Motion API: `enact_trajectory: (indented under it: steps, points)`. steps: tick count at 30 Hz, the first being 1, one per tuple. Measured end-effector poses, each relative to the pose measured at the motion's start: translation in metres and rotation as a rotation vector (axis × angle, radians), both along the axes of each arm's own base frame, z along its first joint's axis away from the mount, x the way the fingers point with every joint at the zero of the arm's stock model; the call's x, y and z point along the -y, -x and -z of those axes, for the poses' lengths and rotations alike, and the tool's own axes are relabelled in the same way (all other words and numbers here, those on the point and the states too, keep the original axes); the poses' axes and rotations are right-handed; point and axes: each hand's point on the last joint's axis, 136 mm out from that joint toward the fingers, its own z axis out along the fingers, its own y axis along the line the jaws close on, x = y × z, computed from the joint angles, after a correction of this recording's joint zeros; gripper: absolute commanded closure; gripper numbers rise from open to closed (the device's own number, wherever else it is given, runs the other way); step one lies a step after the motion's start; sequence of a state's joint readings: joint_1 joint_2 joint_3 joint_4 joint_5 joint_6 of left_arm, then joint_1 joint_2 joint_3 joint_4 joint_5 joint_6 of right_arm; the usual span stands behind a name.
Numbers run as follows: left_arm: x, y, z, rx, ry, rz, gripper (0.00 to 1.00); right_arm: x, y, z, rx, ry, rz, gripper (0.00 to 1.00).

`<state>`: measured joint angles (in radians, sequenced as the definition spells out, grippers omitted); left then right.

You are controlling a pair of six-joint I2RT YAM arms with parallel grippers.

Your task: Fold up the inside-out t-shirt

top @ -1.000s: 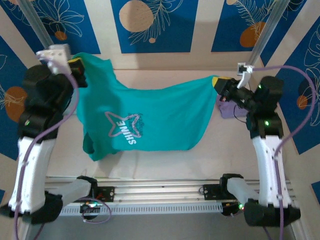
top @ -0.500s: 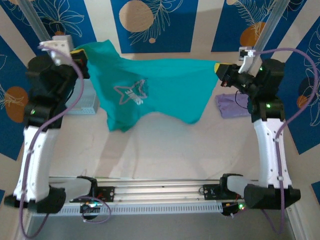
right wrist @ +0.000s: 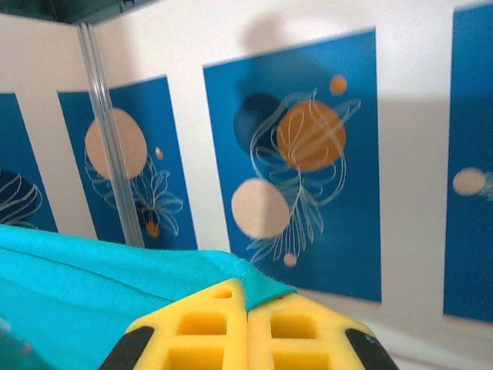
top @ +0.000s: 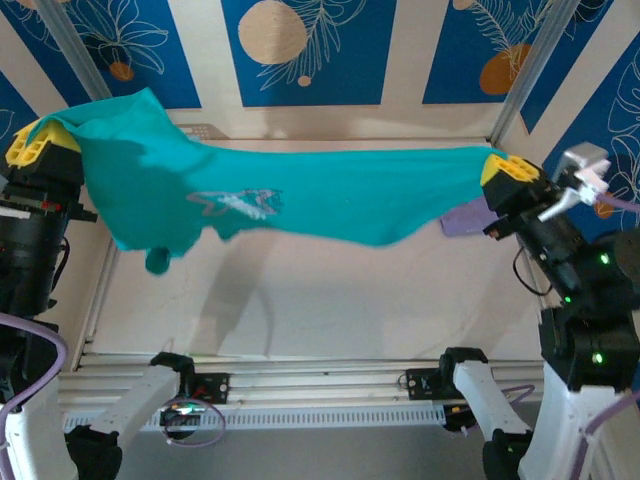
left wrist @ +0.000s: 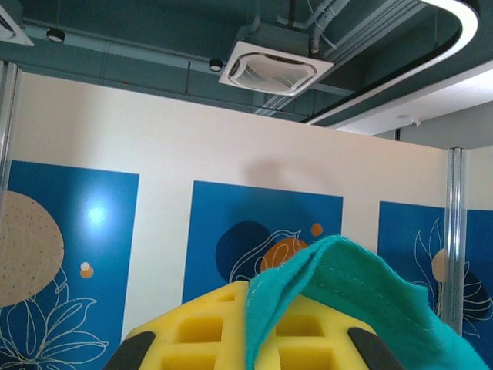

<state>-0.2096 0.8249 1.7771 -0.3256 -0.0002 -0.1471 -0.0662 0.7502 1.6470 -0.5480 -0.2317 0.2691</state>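
The left gripper sits high at the far left, its jaws clamped on a corner of the teal t-shirt. In the left wrist view, a hemmed fold of the shirt rises out of the seam between the left gripper's yellow pads and drapes off to the right. The right gripper is raised at the far right with its jaws likewise pressed together on the shirt's other end. In its own wrist view the right gripper's two yellow pads meet, with a stitched edge of teal cloth caught just above them and spreading away to the left.

Between the two grippers the t-shirt hangs in the air above the table, pulled out into a long band from left to right. It is wider on the left, where a loose flap droops lowest, and it narrows toward the right gripper. A pale star-shaped print shows on the left half. The shirt's shadow falls on the table below it.

A pale lavender folded garment lies on the table at the right, partly under the shirt's right end. A metal rail runs along the near edge. Blue panels with floral designs line the far wall.
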Motion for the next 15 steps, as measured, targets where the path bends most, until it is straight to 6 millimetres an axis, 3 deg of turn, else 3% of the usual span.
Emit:
enact_trajectory:
  steps: [3, 5, 7, 10, 13, 15]
  points:
    - [0.001, -0.008, -0.001, -0.004, -0.007, -0.011, 1.00, 0.003, 0.010, -0.012, 0.048, 0.011, 0.027, 1.00]
    - [0.003, -0.026, 0.001, -0.023, -0.019, -0.025, 1.00, 0.005, 0.003, -0.010, 0.039, 0.020, 0.043, 1.00]
    - [0.007, -0.056, 0.007, -0.057, -0.028, -0.040, 1.00, 0.009, -0.015, -0.005, 0.013, 0.028, 0.059, 1.00]
    - [0.017, -0.121, 0.038, -0.156, -0.054, -0.065, 1.00, 0.015, -0.063, 0.020, -0.066, 0.039, 0.082, 1.00]
    - [0.031, -0.201, 0.095, -0.304, -0.090, -0.081, 1.00, 0.020, -0.130, 0.063, -0.197, 0.042, 0.085, 1.00]
    - [0.041, -0.254, 0.144, -0.410, -0.114, -0.090, 0.98, 0.021, -0.180, 0.101, -0.296, 0.042, 0.075, 1.00]
